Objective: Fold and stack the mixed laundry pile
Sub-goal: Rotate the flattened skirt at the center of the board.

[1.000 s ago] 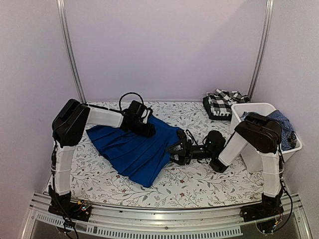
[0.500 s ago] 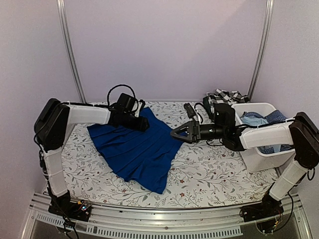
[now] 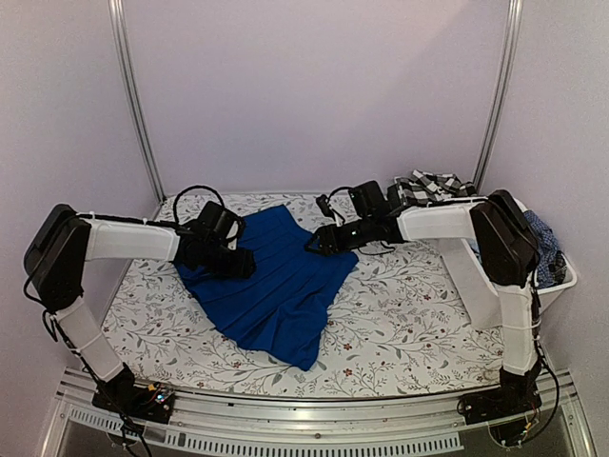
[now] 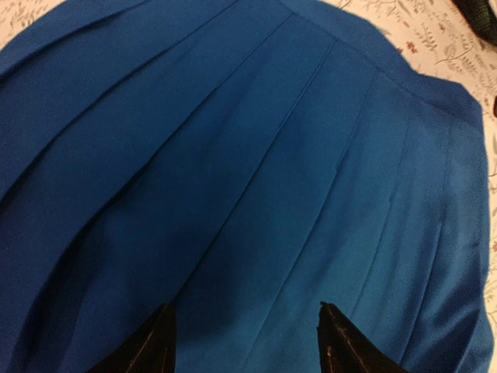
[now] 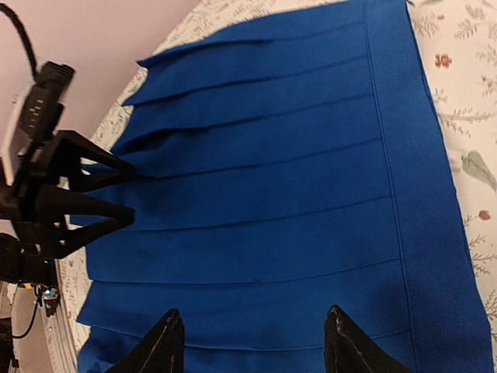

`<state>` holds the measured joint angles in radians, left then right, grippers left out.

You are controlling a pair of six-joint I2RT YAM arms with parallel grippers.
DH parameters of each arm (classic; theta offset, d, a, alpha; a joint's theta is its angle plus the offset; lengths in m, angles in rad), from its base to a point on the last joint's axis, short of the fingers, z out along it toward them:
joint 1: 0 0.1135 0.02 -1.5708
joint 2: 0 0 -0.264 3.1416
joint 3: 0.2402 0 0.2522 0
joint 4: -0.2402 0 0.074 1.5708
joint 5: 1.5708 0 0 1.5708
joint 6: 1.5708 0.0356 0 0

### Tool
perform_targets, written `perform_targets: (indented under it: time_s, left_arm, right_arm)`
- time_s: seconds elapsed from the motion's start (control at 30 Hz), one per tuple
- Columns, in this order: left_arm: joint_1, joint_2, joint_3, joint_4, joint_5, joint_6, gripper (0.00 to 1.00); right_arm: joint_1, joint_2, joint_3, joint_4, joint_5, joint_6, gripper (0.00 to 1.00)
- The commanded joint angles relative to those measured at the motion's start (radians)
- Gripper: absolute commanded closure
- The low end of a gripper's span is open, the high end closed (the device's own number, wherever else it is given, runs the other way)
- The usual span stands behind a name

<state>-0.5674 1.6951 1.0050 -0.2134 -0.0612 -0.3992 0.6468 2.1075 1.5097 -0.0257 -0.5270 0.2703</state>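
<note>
1. Royal blue cloth, a pleated skirt (image 3: 276, 290), lies spread flat on the cover (image 3: 400, 324), left of the table's centre. It is the only garment laid out, and it has no fold in it yet.
2. Its band edge points to the far right and its hem fans out toward the near left. The pleats run on that diagonal across the table, and I judge the long axis does too.
3. Left gripper (image 3: 243, 265) sits low at the hem side, touching or just above the cloth. Its jaws are partly spread, and nothing shows pinched between them.
4. Right gripper (image 3: 316, 245) hovers at the band edge opposite. Its jaws are spread about as far, and it is empty.
5. Plaid garment (image 3: 430, 187) lies folded at the far right, just behind the tub (image 3: 481, 205). A checked garment (image 3: 550, 238) hangs in the tub at the right edge. Only the plaid one is folded.
6. By my judgement the task is near its start. The skirt is flattened and ready for a first fold, and a folded stack shows at the far right. Folding the skirt, then the garments in the tub, and stacking them all is left to do.
</note>
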Motion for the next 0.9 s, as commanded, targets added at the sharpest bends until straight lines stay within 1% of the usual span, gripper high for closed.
perform_targets:
  time_s: [0.0, 0.17, 0.27, 0.33, 0.4, 0.43, 0.53, 0.6, 0.63, 0.67, 0.7, 0.77, 0.87]
  left_arm:
    - [-0.013, 0.025, -0.034, -0.023, -0.028, -0.081, 0.40]
    - [-0.005, 0.142, 0.003, -0.022, -0.049, -0.066, 0.42]
    - [0.006, 0.254, 0.086, -0.023, -0.032, -0.030, 0.48]
    - [0.026, 0.333, 0.167, -0.028, -0.020, 0.009, 0.52]
    - [0.046, 0.421, 0.276, -0.039, 0.004, 0.047, 0.53]
    - [0.054, 0.464, 0.367, -0.051, 0.009, 0.065, 0.54]
    - [0.080, 0.603, 0.607, -0.093, 0.036, 0.134, 0.53]
    - [0.092, 0.680, 0.783, -0.164, 0.014, 0.164, 0.51]
    - [0.096, 0.695, 0.849, -0.186, 0.020, 0.178, 0.47]
    - [0.095, 0.688, 0.878, -0.189, 0.013, 0.188, 0.44]
    - [0.093, 0.660, 0.882, -0.186, 0.007, 0.192, 0.42]
    - [0.081, 0.558, 0.803, -0.136, 0.029, 0.216, 0.37]
    - [0.044, 0.346, 0.563, -0.041, 0.033, 0.268, 0.27]
  right_arm:
    - [0.001, 0.146, 0.100, -0.160, 0.060, -0.094, 0.41]
    - [-0.004, 0.234, 0.123, -0.251, 0.174, -0.130, 0.44]
    - [-0.016, 0.232, 0.060, -0.290, 0.231, -0.117, 0.45]
    - [-0.028, 0.204, -0.018, -0.291, 0.240, -0.100, 0.45]
    - [-0.030, 0.163, -0.102, -0.292, 0.239, -0.086, 0.46]
    - [-0.030, 0.148, -0.144, -0.287, 0.225, -0.080, 0.48]
    - [-0.013, 0.075, -0.301, -0.218, 0.128, -0.049, 0.51]
    - [0.018, 0.012, -0.406, -0.143, 0.028, -0.022, 0.50]
    - [0.036, -0.048, -0.438, -0.101, -0.027, -0.017, 0.48]
    - [0.050, -0.086, -0.457, -0.076, -0.036, -0.011, 0.46]
    - [0.057, -0.136, -0.465, -0.065, -0.034, -0.009, 0.44]
    - [0.059, -0.235, -0.477, -0.057, -0.012, -0.014, 0.42]
    - [0.058, -0.347, -0.487, -0.081, 0.111, -0.078, 0.35]
